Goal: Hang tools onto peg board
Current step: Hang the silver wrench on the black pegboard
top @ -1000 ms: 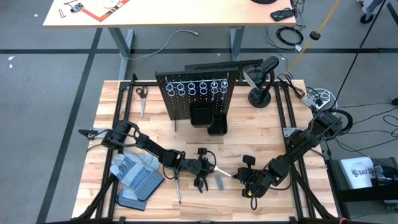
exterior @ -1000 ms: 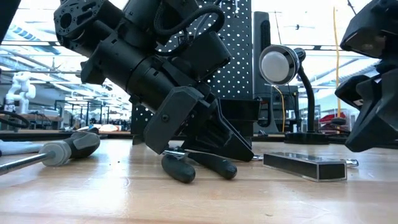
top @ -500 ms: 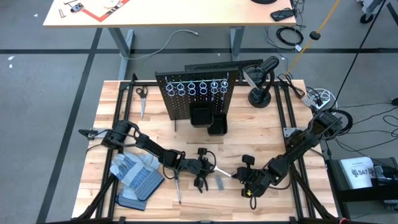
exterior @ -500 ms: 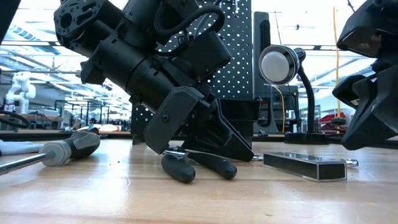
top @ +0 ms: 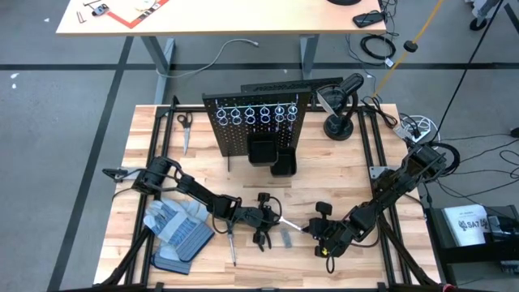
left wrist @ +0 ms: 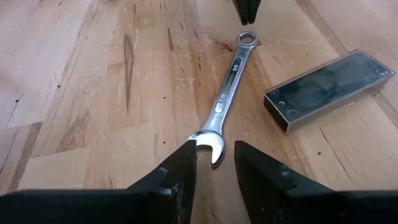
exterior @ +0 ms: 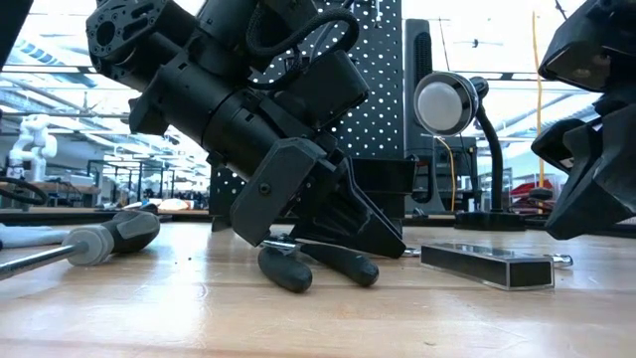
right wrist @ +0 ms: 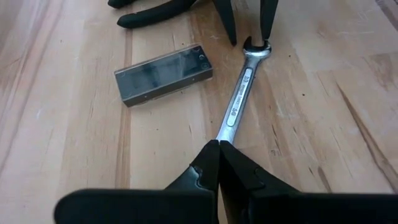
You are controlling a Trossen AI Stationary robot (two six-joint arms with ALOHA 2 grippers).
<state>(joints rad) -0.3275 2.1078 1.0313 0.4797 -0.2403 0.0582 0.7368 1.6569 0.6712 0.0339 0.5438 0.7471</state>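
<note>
wrench (left wrist: 227, 106) unmoved; both arms static

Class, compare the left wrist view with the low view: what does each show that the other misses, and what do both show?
Only the left wrist view: the silver wrench in full, its open end between the left pincer fingers, ring end near the shut right pincer.
Only the low view: the peg board, desk lamp, pliers and screwdriver.
Both: the grey metal block on the wooden table.
</note>
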